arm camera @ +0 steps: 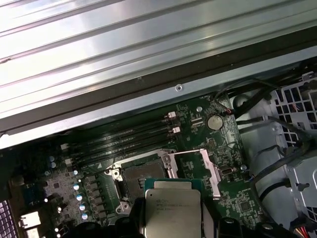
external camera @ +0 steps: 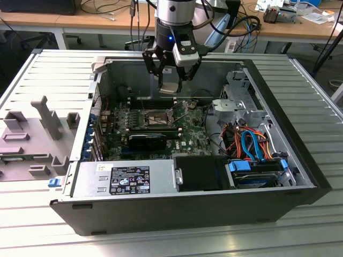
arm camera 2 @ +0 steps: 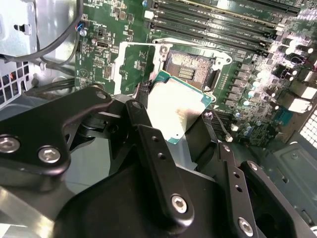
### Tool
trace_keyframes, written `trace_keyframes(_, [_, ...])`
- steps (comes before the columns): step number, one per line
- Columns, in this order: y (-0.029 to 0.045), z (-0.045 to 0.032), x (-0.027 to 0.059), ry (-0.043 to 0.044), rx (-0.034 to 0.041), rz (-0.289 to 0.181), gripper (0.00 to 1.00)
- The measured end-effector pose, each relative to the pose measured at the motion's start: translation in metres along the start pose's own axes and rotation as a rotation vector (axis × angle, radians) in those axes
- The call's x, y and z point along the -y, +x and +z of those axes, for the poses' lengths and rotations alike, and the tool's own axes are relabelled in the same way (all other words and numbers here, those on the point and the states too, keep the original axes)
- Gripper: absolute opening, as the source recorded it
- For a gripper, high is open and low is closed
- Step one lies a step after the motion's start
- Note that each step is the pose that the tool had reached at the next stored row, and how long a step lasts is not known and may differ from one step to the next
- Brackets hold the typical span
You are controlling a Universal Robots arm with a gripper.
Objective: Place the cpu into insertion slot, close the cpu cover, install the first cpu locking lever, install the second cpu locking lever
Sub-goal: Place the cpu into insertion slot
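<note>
While the gripper (external camera: 170, 84) hangs over the open case (external camera: 300, 176), its fingers (arm camera 2: 148, 134) pinch the cpu (arm camera 2: 176, 106) by two opposite edges. The chip is level, with the metal top upward, I think so that the underside is free to meet the slot (arm camera 2: 190, 67). It is in the air above the board (arm camera: 233, 198), near the slot but not seated in it. The cover (arm camera: 195, 166) lies flipped open just beside the slot, which leaves the dark recess bare to receive the chip. So the first step, to my judgement, is not yet done.
</note>
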State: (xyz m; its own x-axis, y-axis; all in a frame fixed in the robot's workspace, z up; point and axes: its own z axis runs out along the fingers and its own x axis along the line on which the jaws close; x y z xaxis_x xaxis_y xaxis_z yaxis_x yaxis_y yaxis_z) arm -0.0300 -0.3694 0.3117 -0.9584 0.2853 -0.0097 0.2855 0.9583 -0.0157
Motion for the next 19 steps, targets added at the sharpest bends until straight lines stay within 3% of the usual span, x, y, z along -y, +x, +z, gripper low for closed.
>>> trace_keyframes(7, [0.0,0.0,0.0,0.0174,0.0048,0.014,0.55])
trace_keyframes(12, [0.0001,0.0,0.0,0.0177,0.0045,0.032,0.55])
trace_keyframes(19, [0.0,0.0002,0.0,0.0185,0.0026,0.108,0.55])
